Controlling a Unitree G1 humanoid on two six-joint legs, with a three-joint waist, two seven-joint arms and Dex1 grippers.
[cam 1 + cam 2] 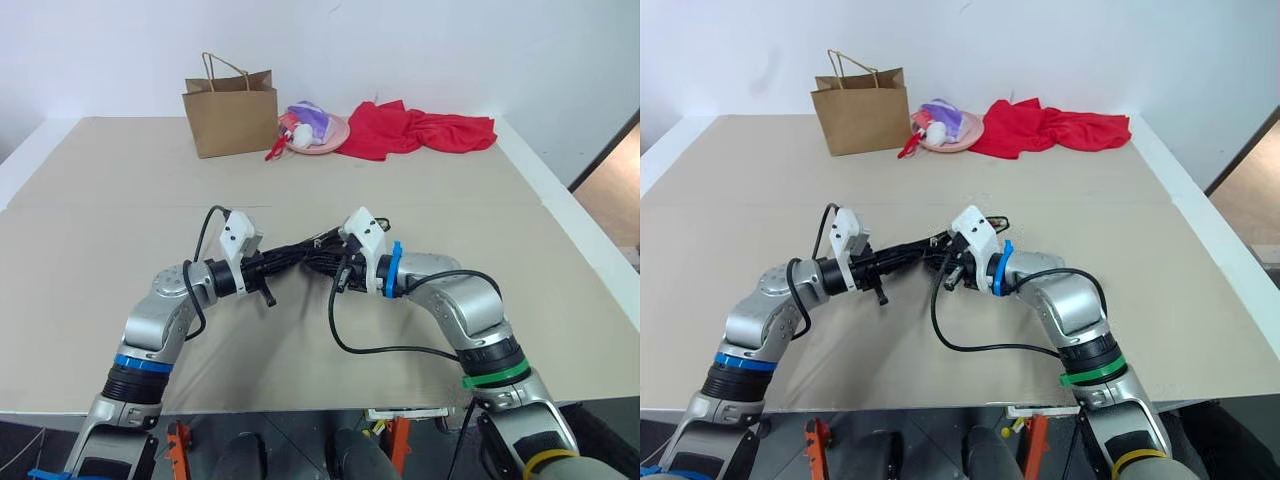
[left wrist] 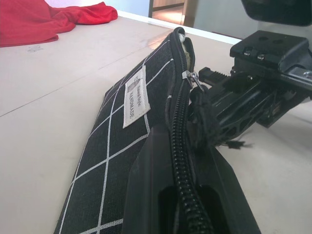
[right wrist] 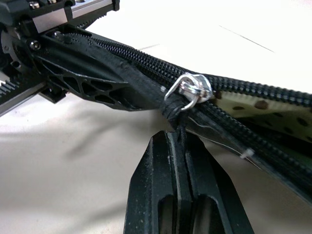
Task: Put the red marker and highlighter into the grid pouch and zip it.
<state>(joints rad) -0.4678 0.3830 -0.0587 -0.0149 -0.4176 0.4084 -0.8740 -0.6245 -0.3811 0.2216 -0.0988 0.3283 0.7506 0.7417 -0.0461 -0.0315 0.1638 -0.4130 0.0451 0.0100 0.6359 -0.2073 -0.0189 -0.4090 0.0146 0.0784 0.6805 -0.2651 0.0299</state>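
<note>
Counter: wide beige top; a seam line crosses it from 9 to 3 o'clock, just beyond the grippers.
Cloth: red, crumpled, lying at about 1 o'clock at the far edge.
Bag: brown paper, upright with handles up, at about 11 o'clock, well apart from the pouch.
Plate: pink, between bag and cloth near 12 o'clock, carrying a purple and white bundle; what the bundle is cannot be told.
Pouch: black with white grid lines and a small white label, held edge-up at the centre of the counter between the two grippers, zipper edge on top. In the right wrist view the zipper is parted beyond the slider, with a pale dotted lining showing.
Left gripper: reaches in from 8 o'clock, fingers pressed together on the pouch's zipper edge at the end nearest it.
Right gripper: reaches in from 4 o'clock, fingers pressed together, pinching the pull cord just under the slider.
Slider: silver metal, on the zipper line, touching the knot of the cord.
Cord: black, knotted through the slider ring, running down between the right fingers.
</note>
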